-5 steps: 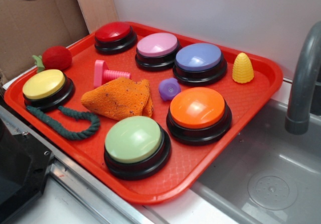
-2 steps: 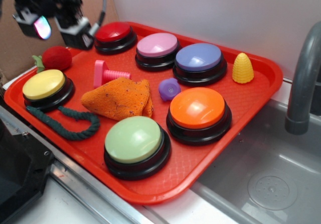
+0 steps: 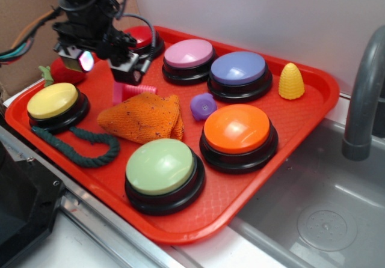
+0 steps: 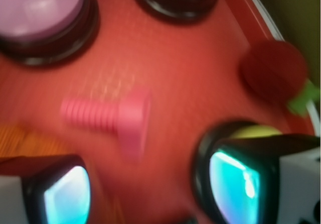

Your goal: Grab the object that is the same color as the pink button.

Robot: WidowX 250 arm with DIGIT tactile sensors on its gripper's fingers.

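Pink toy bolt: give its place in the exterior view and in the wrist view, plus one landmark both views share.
Exterior: the pink toy bolt lies left of centre on the red tray, just beyond the orange cloth, its head partly hidden by the gripper.
Wrist: the bolt lies centre-left, blurred, with its shaft pointing left.
Shared landmark: the pink button, beyond the bolt's shaft end.

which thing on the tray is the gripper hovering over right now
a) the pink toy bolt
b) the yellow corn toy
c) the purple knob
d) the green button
a: the gripper hangs open just above the pink toy bolt, which the wrist view shows lying between and ahead of its fingers.
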